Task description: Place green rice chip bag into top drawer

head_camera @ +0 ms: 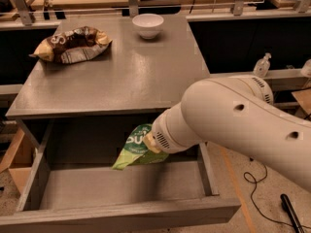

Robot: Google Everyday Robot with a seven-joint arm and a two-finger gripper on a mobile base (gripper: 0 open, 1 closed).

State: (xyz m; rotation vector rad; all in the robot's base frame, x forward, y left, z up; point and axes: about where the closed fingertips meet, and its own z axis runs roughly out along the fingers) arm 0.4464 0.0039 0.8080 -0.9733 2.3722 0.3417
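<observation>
- Green rice chip bag (136,149), camera view: a crinkled light-green snack bag with a dark green round logo and white lettering. It hangs in the air over the right half of the open drawer, its lower tip pointing down to the left and clear of the drawer floor.
- My gripper (149,143) sits just under the front edge of the grey table (121,76), at the end of my bulky white arm (233,120), which comes in from the right. One pale yellowish finger shows against the bag's right edge; my jaws are clamped on the bag.
- Top drawer (121,188): wide, shallow and grey, pulled well out, with a plain grey floor.
- Table top: a brown-and-yellow snack bag (73,43) lies at the rear left and a small white bowl (147,24) stands at the rear centre, well apart from each other.
- Beyond the arm, a clear pump bottle (262,64) stands on a ledge at the right.
- A black cable (257,198) lies on the floor at the lower right.
</observation>
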